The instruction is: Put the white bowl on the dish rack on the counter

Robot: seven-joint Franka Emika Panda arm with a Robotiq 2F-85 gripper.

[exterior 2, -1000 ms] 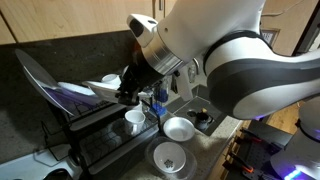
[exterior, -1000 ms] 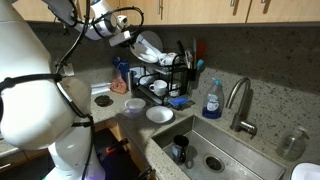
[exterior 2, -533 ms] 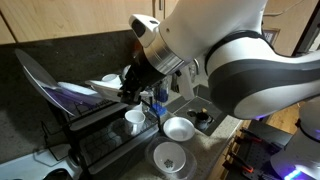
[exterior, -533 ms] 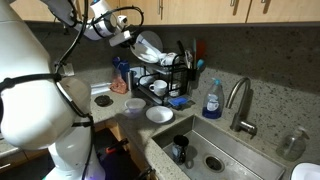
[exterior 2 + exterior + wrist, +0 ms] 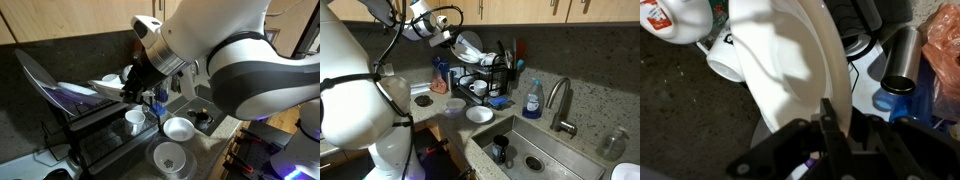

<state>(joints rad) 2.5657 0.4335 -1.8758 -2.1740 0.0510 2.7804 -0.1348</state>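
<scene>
Presently my hand is pinched narrow on the rim of the round white bowl, which hangs tilted on edge in the air. It is over the upper tier of the black wire dish rack, in the upper middle of that exterior view. My worry is the grip itself: I hold only a thin, smooth lip, so the bowl could pivot between my fingers or slide out if I swing fast. A fall would land it on the crockery racked below, or on the shallow white dish lying on the speckled grey-brown stone bench just in front of the rack. Carrying it out and down, I could also clip the rack's wires or the utensils standing at its far end. As for writing, the white mug with a red print in the upper left of the wrist view shows a mark I cannot read. The label on the blue soap bottle beside the rack is too small to make out.
</scene>
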